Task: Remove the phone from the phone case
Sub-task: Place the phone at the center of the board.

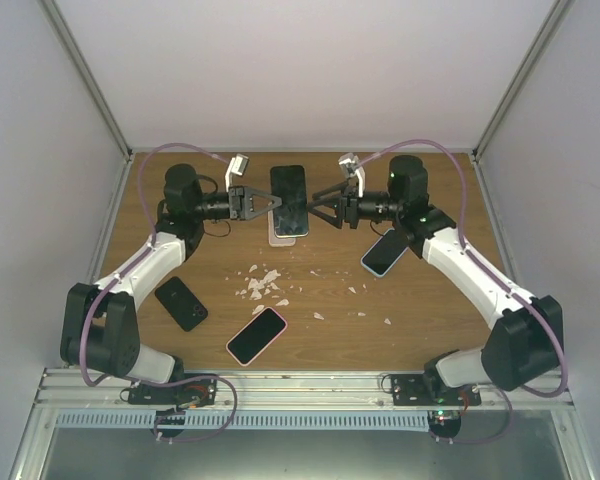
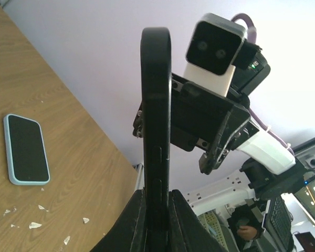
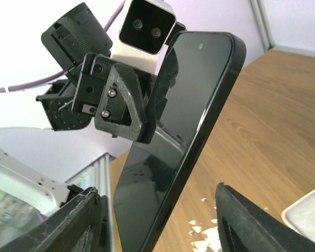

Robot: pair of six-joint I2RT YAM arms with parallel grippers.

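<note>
A black phone (image 1: 290, 198) is held in the air above the back middle of the table. My left gripper (image 1: 272, 203) is shut on its left edge. In the left wrist view the phone (image 2: 156, 121) stands edge-on between the closed fingers (image 2: 134, 226). My right gripper (image 1: 316, 207) is open at the phone's right edge, apart from it. In the right wrist view the phone's glossy screen (image 3: 173, 152) sits between the wide-open fingers (image 3: 81, 223). A pale case (image 1: 283, 238) lies on the table under the phone, and its corner shows in the right wrist view (image 3: 310, 210).
A phone in a light blue case (image 1: 384, 252) lies right of centre and also shows in the left wrist view (image 2: 26, 149). A black phone (image 1: 181, 302) lies at the left, a pink-cased phone (image 1: 256, 335) near the front. White scraps (image 1: 263, 284) litter the wooden table (image 1: 430, 310).
</note>
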